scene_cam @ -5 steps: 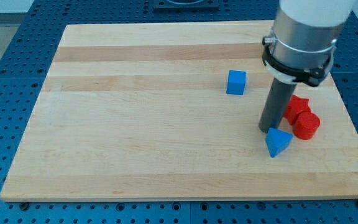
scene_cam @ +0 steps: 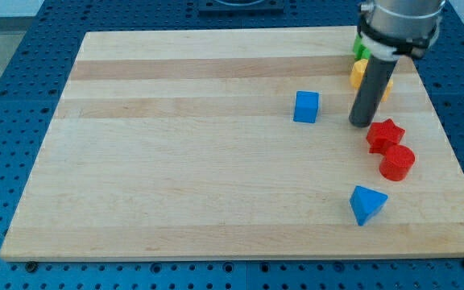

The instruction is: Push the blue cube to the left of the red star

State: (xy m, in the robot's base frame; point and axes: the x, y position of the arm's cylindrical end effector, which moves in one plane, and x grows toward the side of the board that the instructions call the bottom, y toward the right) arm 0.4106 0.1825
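My tip (scene_cam: 362,124), a bare rod with no claw to open or close, is moving up-frame from the blue wedge (scene_cam: 366,204) toward the gap between the blue cube (scene_cam: 305,106) and the red star (scene_cam: 385,134), lining up for the push

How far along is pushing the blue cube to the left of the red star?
Partly there: the blue cube already lies toward the view's left of the red star, slightly higher, with a gap between. My tip sits in that gap, near the star, touching neither. Left: closing the gap.

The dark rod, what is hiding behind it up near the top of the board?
Behind my rod, whose tip rests just above the red star, a yellow block and a green block peek out. Their shapes cannot be told; the rod covers most of them.
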